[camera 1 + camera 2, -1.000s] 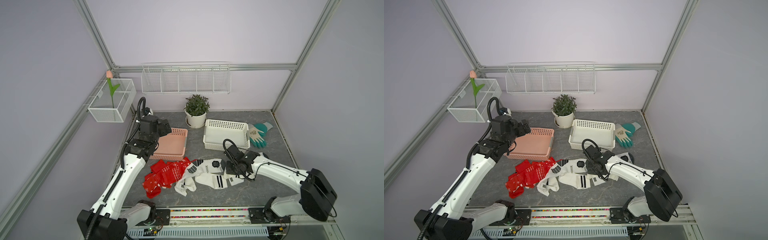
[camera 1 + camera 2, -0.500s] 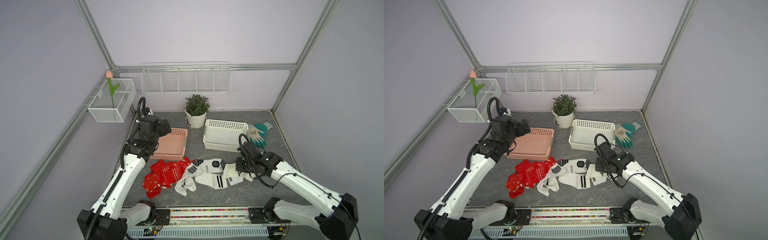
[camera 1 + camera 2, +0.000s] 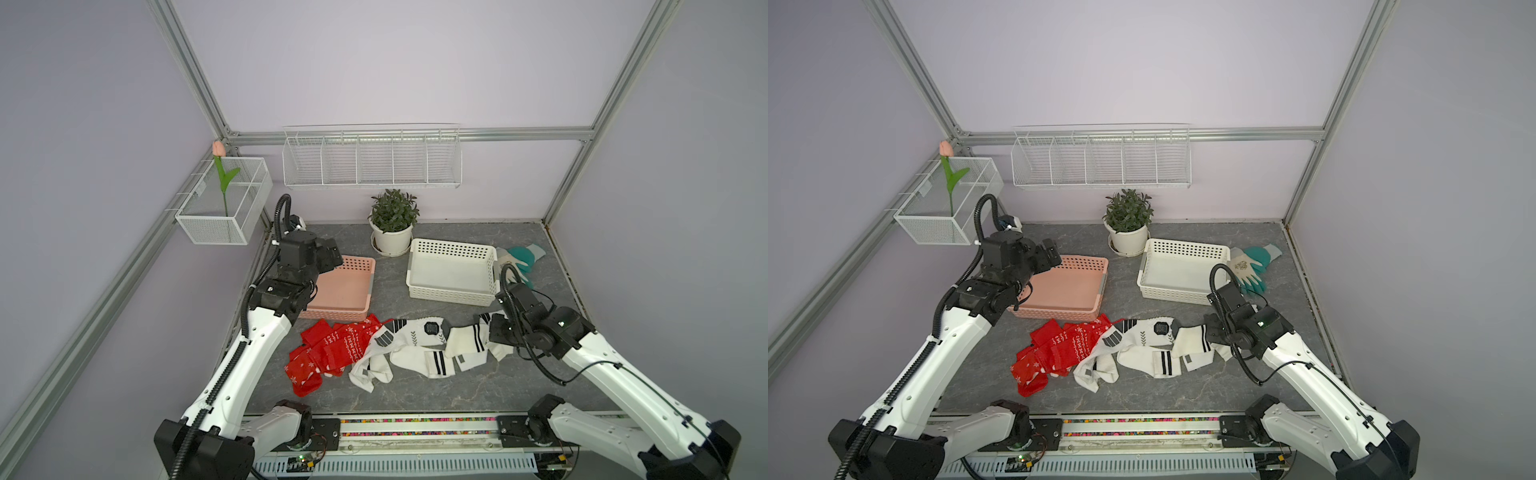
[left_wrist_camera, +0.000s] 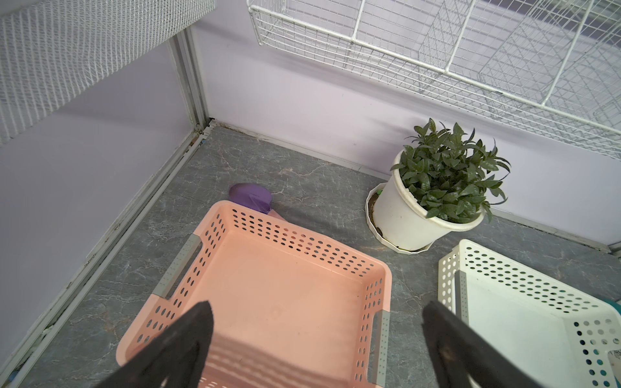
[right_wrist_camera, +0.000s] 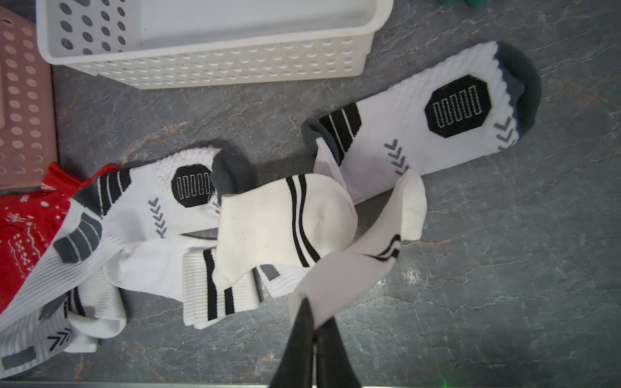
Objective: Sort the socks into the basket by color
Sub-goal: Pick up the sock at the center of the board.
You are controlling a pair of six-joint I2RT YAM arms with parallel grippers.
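Now the right pincer (image 5: 314, 319) is clamped on one end of a white striped sock (image 5: 408, 201), whose length trails over the sock pile (image 5: 161, 268) on the counter (image 5: 504, 268) toward the white basket (image 5: 208, 67), while the left pincer (image 4: 317, 310) gapes over the pink basket (image 4: 302, 235).

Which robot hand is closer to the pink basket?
Left. The left gripper hangs open right above the pink basket; the right gripper is well off to its side, pinching a white sock.

one pink basket (image 3: 362, 266), one white basket (image 3: 451, 254), one potted plant (image 3: 392, 222), one tulip (image 3: 219, 164), two wire racks (image 3: 372, 162). at least four white socks (image 3: 415, 353); red socks (image 3: 332, 349) at their nine o'clock too bunched to count.
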